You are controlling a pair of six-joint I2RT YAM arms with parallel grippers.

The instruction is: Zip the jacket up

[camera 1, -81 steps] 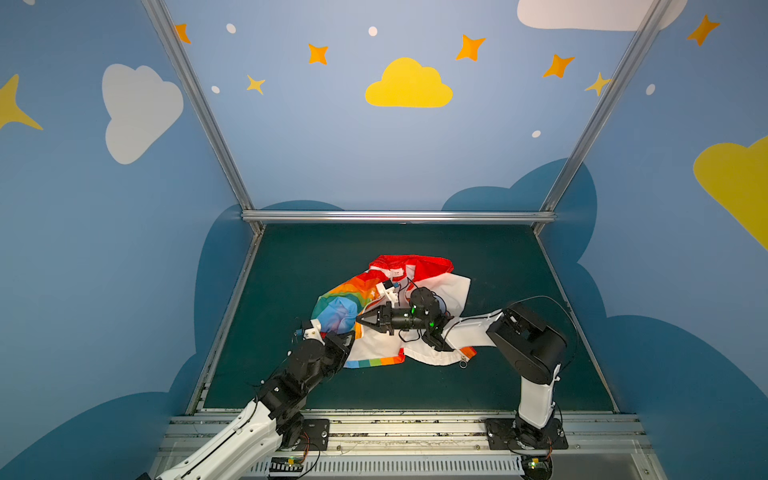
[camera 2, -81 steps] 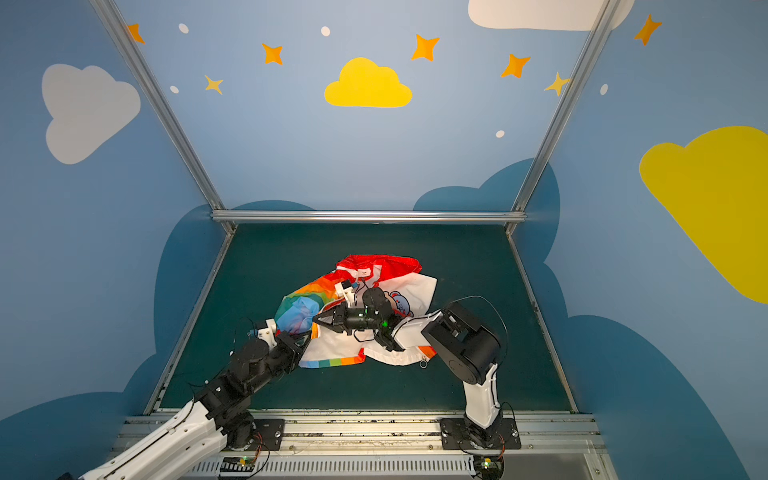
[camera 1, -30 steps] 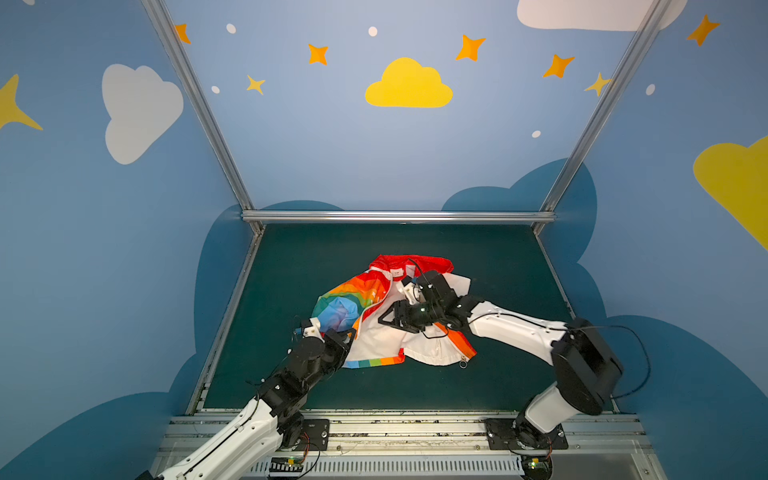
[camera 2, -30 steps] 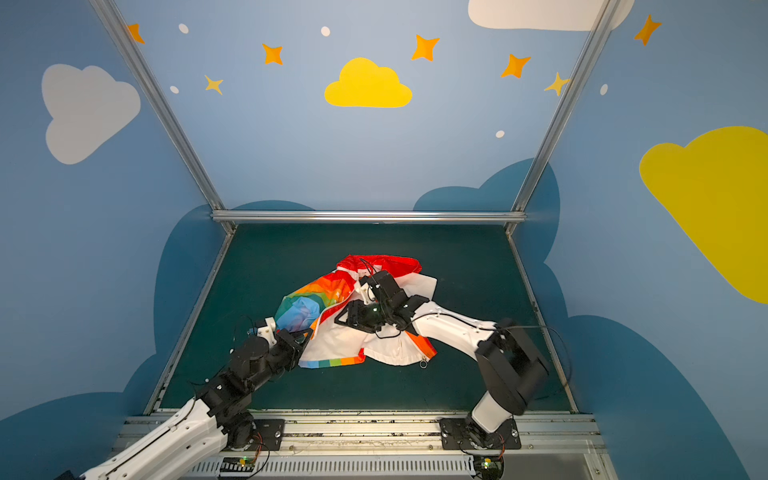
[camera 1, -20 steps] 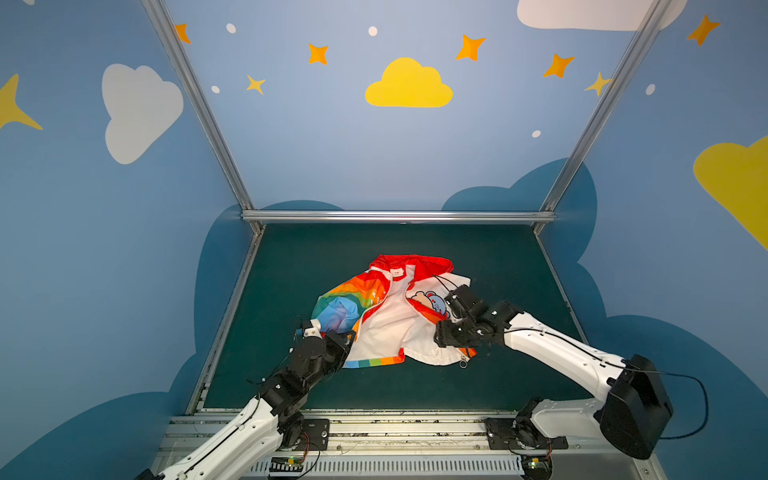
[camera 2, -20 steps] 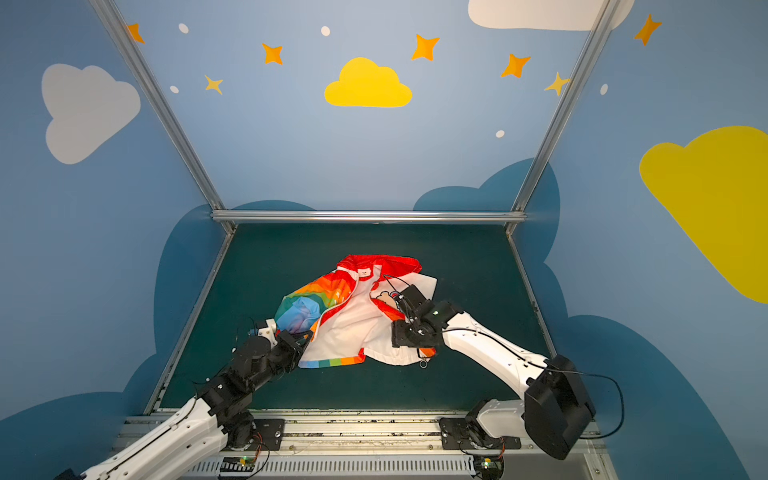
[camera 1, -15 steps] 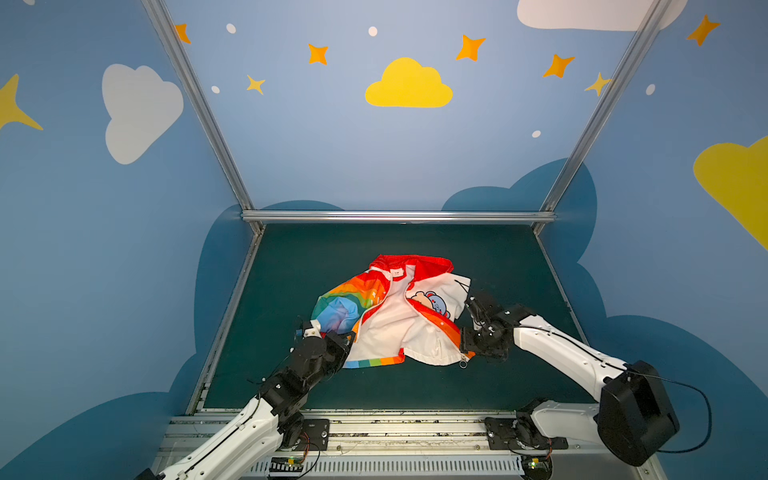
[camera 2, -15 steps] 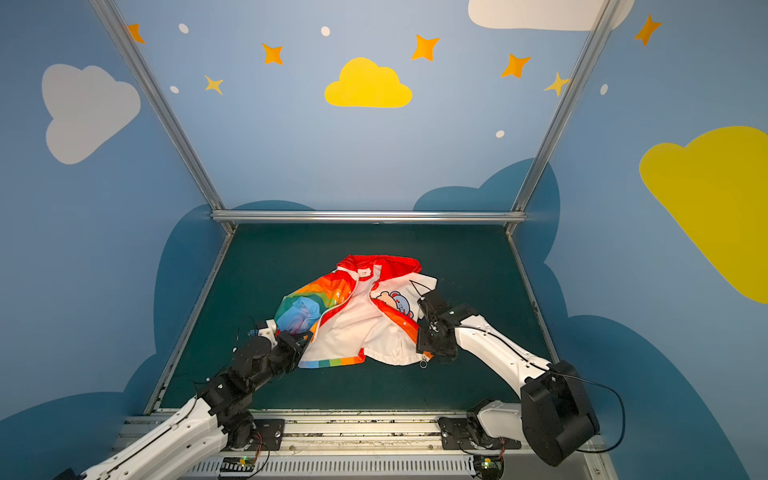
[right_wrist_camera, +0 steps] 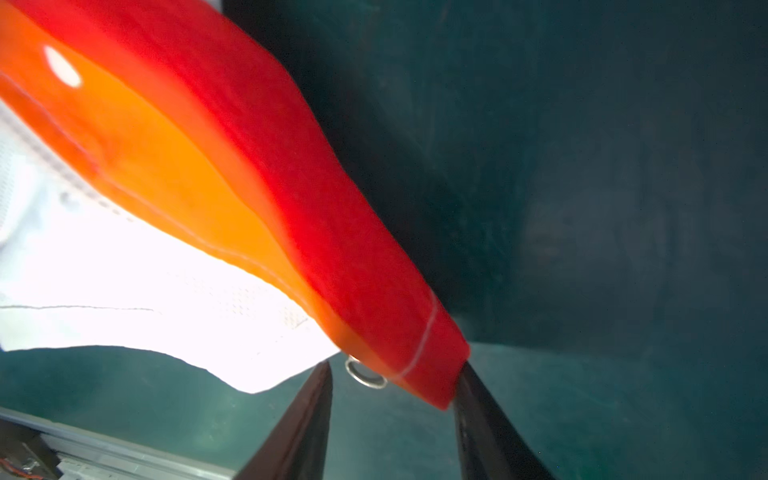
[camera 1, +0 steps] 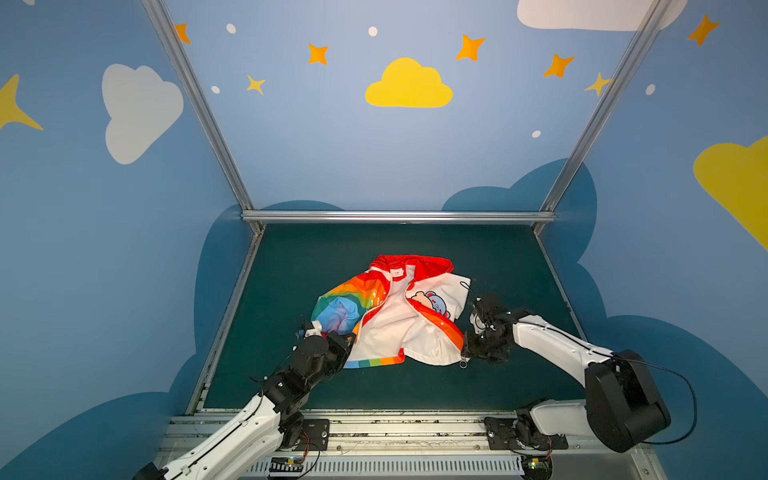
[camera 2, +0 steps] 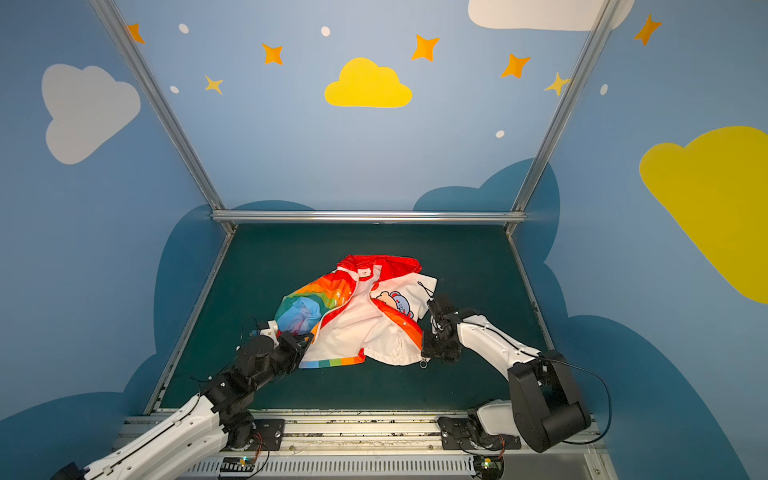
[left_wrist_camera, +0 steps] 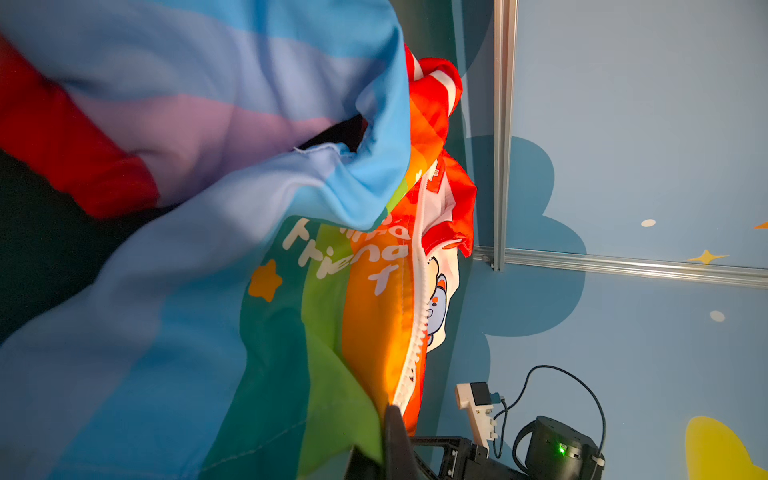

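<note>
The jacket point(camera 1: 395, 328) lies unzipped on the table point(camera 1: 316, 257); left claw point(camera 1: 347, 338) clamps one zipper edge, right claw point(right_wrist_camera: 395, 370) gapes around the other hem corner by the ring pull point(right_wrist_camera: 365, 374); next, likely: close, then mate the ends.

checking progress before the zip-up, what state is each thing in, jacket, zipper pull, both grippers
rainbow-striped child's jacket with white lining: unzipped, lying open
silver ring zipper pull: at the hem corner, ungripped
left gripper: shut on the jacket's front edge
right gripper: open, astride the hem corner
</note>
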